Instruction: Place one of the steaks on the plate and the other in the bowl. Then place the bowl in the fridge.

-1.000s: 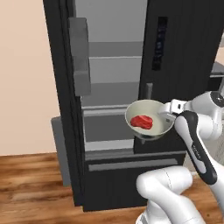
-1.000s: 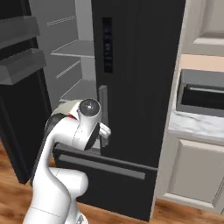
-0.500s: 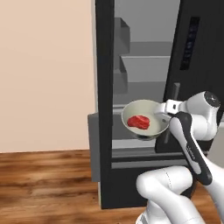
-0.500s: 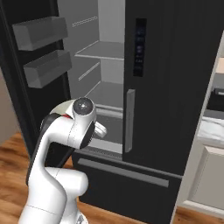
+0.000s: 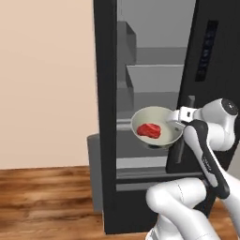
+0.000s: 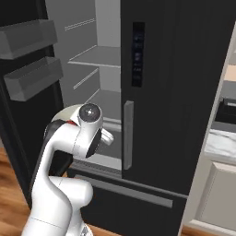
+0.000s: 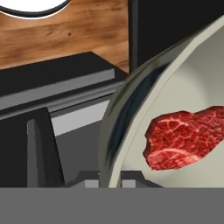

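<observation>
My gripper (image 5: 180, 117) is shut on the right rim of the cream-beige bowl (image 5: 161, 117) and holds it in the air in front of the fridge's (image 5: 106, 93) open left half, at the level of its lower shelf. One red steak (image 5: 149, 130) lies inside the bowl. In the hand view the bowl's rim (image 7: 127, 105) curves up close, with the steak (image 7: 183, 138) on its pale inside. The black fridge (image 6: 175, 92) has its right door shut. The plate is out of view.
The open left door carries grey bins (image 6: 30, 39) at the far left. Grey shelves (image 5: 154, 70) sit inside. A grey vertical handle (image 6: 127, 133) and the drawer bar (image 6: 124, 191) stick out. A beige wall (image 5: 47, 79), wood floor (image 5: 42, 197) and counter (image 6: 221, 138) surround the fridge.
The whole picture has shifted, so the base has moved: the fridge now lies further right in the left base view, with more wall showing. The bowl with its steak stays in my grip.
</observation>
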Motion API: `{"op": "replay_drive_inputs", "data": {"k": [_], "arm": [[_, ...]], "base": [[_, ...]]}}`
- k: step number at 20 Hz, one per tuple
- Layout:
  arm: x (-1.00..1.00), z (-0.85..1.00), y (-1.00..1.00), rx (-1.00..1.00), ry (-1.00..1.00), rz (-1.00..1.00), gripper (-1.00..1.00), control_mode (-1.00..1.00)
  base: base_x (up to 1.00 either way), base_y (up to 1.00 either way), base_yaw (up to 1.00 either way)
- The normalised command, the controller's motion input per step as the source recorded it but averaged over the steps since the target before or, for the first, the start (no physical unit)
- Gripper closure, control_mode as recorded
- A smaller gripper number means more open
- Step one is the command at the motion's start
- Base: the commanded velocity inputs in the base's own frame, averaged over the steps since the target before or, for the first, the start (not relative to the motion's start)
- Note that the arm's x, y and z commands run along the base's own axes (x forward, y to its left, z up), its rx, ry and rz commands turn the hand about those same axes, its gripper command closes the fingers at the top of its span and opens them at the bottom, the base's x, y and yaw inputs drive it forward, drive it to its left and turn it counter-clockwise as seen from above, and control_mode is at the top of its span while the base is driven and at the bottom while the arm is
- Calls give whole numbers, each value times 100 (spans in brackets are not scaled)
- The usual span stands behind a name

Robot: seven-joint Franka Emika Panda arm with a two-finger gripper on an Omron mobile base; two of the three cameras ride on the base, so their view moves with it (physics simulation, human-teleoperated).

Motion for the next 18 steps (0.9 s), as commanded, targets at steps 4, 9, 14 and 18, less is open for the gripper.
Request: {"op": "replay_drive_inputs", "data": {"k": [4,9,14,18], "arm": [[0,0,0,0,0,0,100,100],[0,0,0,0,0,0,100,100],[0,0,0,0,0,0,100,100],[0,0,0,0,0,0,100,100]], "base": [[83,6,0],[72,0,0],[29,11,-3],[1,18,-9]]}}
